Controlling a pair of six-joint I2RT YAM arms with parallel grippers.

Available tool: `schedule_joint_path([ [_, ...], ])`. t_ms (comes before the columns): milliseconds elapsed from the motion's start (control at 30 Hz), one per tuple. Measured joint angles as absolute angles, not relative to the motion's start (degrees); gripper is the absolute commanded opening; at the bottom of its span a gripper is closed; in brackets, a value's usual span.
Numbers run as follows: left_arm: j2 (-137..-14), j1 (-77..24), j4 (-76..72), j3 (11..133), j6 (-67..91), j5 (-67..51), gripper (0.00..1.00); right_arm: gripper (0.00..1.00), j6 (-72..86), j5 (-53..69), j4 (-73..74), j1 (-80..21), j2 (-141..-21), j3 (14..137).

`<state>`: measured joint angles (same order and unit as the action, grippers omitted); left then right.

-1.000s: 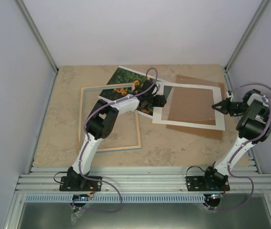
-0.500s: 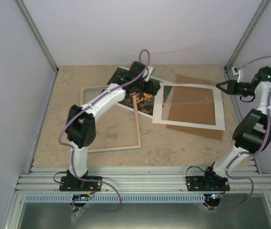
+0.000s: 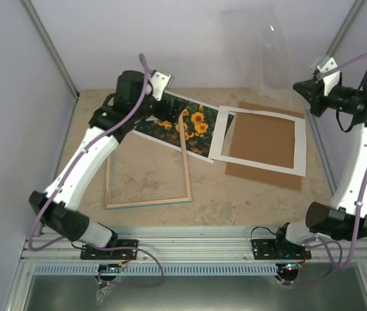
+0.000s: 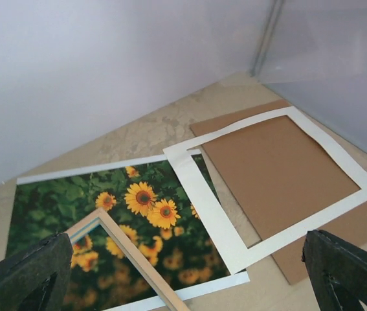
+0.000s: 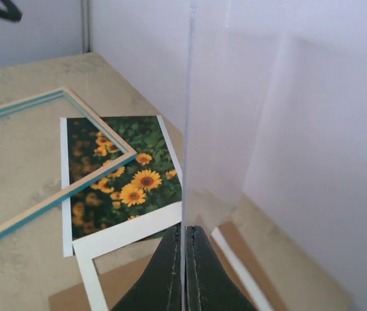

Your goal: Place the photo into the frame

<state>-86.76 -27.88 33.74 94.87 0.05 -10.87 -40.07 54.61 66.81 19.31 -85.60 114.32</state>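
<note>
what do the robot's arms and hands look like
The left arm and right arm have slim white links between chunky black joints. A thin purple cable loops along each. The left hand and right hand each have two black, tapering fingers, and a small white block sits by each wrist.

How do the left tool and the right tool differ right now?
The left tool is wide open and empty; the right tool is shut on the edge of the clear pane. The left tool looks down on the photo and white mat; the right tool holds the pane upright in the air. Both hang above the table.
</note>
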Motion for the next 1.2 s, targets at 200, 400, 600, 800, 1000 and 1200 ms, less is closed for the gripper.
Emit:
schedule_joint_path([
  [200, -74.96, -27.2, 34.02, 89.32, -6.09, -13.82, 0.99, 0.01, -47.7, 50.57, 64.6, 13.17, -78.39, 112.97],
  [400, -66.08, -26.17, 34.48, 86.24, -11.35, -14.85, 0.99, 0.01, -54.83, 48.99, 64.14, 11.6, -73.78, 111.0],
  [600, -62.57, -25.06, 39.29, 88.01, -16.1, -18.2, 0.98, 0.0, -59.24, 48.53, 65.01, 9.43, -71.64, 109.16],
  [800, -62.43, -25.06, 46.02, 90.61, -18.65, -29.21, 0.92, 0.01, -59.37, 47.72, 65.21, 6.81, -71.59, 108.92],
  [1000, -64.23, -25.06, 47.11, 91.72, -19.64, -30.76, 0.92, 0.01, -59.35, 46.37, 65.19, 3.27, -71.64, 108.9],
  [1200, -67.81, -25.06, 46.92, 96.33, -23.05, -25.67, 0.88, 0.0, -59.81, 44.38, 65.23, 1.3, -71.33, 108.01],
])
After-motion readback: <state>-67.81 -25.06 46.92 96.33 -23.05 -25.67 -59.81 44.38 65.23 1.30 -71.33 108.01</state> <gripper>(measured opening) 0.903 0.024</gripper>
